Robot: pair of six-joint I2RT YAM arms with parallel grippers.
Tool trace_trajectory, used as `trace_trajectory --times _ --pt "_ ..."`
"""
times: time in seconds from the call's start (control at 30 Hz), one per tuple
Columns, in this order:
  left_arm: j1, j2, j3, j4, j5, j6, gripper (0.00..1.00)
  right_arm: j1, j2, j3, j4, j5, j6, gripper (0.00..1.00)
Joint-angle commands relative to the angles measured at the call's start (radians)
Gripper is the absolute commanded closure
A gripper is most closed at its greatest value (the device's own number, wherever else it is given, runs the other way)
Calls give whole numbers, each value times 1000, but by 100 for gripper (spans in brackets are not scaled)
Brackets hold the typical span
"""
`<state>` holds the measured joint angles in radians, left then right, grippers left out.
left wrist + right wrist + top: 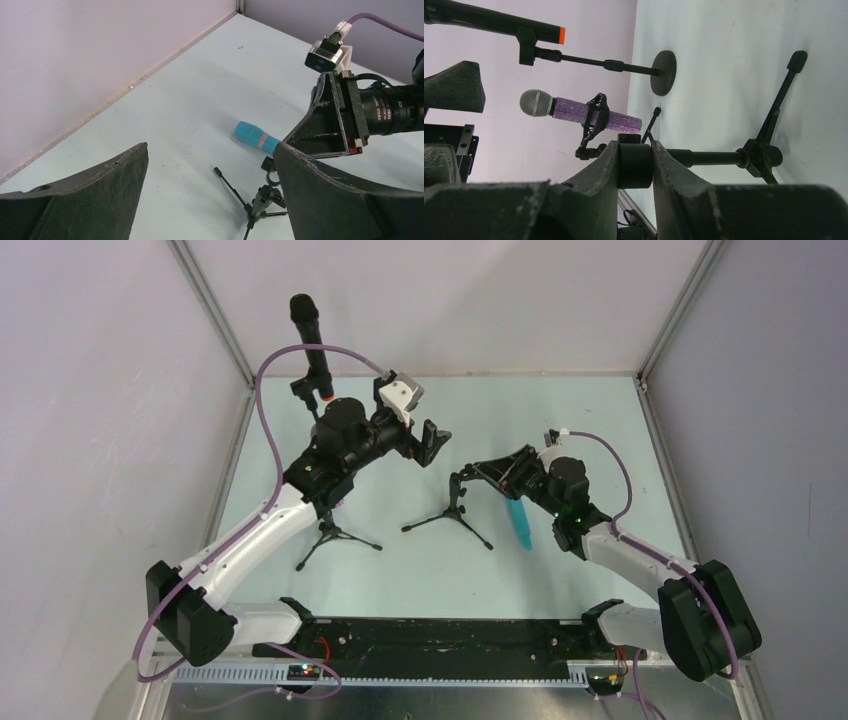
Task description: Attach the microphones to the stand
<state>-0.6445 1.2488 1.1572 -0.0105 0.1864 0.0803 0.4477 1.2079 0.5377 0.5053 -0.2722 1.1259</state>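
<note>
The black microphone (308,335) with the orange end ring sits clipped in a round-base stand (663,72) at the back left; it also shows in the right wrist view (494,22). The glittery purple microphone (584,114) sits in the clip of a second stand; my left arm hides it in the top view. The light blue microphone (520,524) lies on the table, also seen in the left wrist view (256,137). My right gripper (478,473) (635,150) is shut on the top knob of the empty tripod stand (455,512). My left gripper (432,443) (211,150) is open and empty above that stand (264,196).
The purple microphone's tripod legs (335,537) stand under my left arm. The empty stand's legs (776,117) spread on the table by the blue microphone. Walls close in the table at the back and sides.
</note>
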Motion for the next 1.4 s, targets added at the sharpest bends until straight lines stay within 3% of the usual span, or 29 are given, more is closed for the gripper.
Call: trace_trajectory --times 0.0,1.23,1.37 --pt "-10 -37 -14 24 -10 25 0 25 65 -64 -241 15 -74 99" --pt "-15 -30 -17 25 -15 31 0 80 25 -121 -307 133 -63 100" --pt "-15 -30 -19 24 -16 31 0 73 -22 -122 -286 125 -92 92"
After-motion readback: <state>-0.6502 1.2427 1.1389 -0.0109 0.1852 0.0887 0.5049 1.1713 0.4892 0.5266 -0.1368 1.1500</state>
